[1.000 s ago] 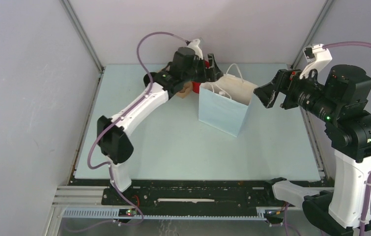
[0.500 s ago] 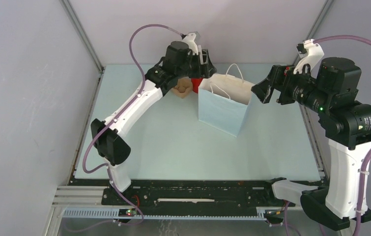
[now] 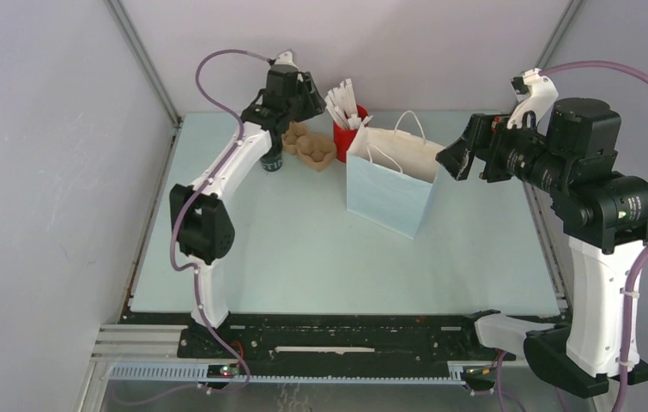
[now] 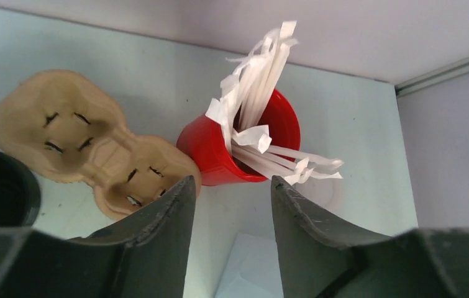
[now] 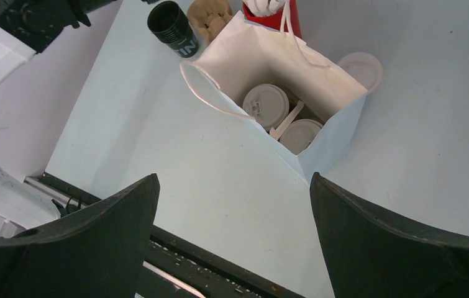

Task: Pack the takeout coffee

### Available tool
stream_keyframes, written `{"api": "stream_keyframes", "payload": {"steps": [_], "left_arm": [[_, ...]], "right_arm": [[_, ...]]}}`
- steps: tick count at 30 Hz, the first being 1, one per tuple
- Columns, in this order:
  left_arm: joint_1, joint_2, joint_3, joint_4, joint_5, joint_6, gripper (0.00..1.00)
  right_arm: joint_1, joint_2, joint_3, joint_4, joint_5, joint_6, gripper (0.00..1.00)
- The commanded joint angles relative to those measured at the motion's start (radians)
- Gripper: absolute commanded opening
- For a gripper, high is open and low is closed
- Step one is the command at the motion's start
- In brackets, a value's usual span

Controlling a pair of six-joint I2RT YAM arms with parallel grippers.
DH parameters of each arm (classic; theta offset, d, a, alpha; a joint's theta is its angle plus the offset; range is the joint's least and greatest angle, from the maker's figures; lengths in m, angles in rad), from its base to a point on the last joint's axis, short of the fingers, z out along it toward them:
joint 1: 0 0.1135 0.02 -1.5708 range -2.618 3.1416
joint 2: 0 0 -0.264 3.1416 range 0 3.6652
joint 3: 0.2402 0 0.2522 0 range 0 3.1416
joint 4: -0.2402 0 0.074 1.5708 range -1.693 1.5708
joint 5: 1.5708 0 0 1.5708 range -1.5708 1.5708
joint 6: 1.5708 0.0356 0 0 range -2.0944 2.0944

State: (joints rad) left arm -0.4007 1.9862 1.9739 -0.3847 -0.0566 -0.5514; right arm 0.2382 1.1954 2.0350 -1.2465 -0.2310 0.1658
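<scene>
The white paper bag (image 3: pixel 389 182) stands open mid-table. In the right wrist view two takeout coffees with white lids (image 5: pixel 266 102) (image 5: pixel 300 134) stand upright inside the bag (image 5: pixel 337 133), their dark bodies hidden. My left gripper (image 3: pixel 299 96) is open and empty, high at the table's back left. In its wrist view, the left gripper (image 4: pixel 232 183) looks down on the red holder (image 4: pixel 244 149). My right gripper (image 3: pixel 457 159) is open and empty, held above the bag's right side; its wrist view (image 5: pixel 233 180) looks down into the bag.
A lidless black cup (image 3: pixel 272 161) stands at the back left beside a brown cardboard cup carrier (image 3: pixel 307 144). The red holder (image 3: pixel 348 130) full of white paper sticks stands behind the bag. A loose white lid disc (image 5: pixel 360 67) lies on the table behind the bag.
My left arm has swung left and back, from the bag's mouth to above the carrier and the black cup. My right gripper has shifted only slightly by the bag.
</scene>
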Motion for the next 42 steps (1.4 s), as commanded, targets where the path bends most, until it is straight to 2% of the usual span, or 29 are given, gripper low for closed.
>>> {"api": "stream_keyframes", "payload": {"steps": [1,4,7,11,16,25,29,36,42], "left_arm": [[-0.023,0.031,0.034,0.046,0.040,-0.064,0.49],[-0.023,0.064,0.021,0.112,0.101,-0.098,0.42],[-0.024,0.096,0.002,0.189,0.139,-0.142,0.41],[-0.028,0.126,0.002,0.242,0.121,-0.148,0.39],[-0.032,0.155,0.016,0.271,0.070,-0.149,0.32],[-0.043,0.158,0.012,0.257,0.027,-0.145,0.35],[-0.043,0.165,0.016,0.255,0.029,-0.131,0.26],[-0.044,0.148,0.012,0.244,0.026,-0.110,0.01],[-0.044,0.107,0.030,0.239,0.010,-0.086,0.00]], "right_arm": [[-0.018,0.019,0.019,0.011,-0.015,0.003,1.00],[-0.022,0.031,0.033,0.012,-0.019,0.003,1.00],[-0.023,0.037,0.034,0.013,-0.021,0.003,1.00],[-0.025,0.041,0.038,0.012,-0.021,0.001,1.00],[-0.030,0.044,0.036,0.012,-0.022,0.002,1.00],[-0.032,0.049,0.036,0.016,-0.024,0.001,1.00],[-0.033,0.046,0.033,0.015,-0.025,0.000,1.00],[-0.033,0.043,0.033,0.015,-0.028,0.001,1.00],[-0.033,0.040,0.032,0.016,-0.031,0.003,1.00]]}}
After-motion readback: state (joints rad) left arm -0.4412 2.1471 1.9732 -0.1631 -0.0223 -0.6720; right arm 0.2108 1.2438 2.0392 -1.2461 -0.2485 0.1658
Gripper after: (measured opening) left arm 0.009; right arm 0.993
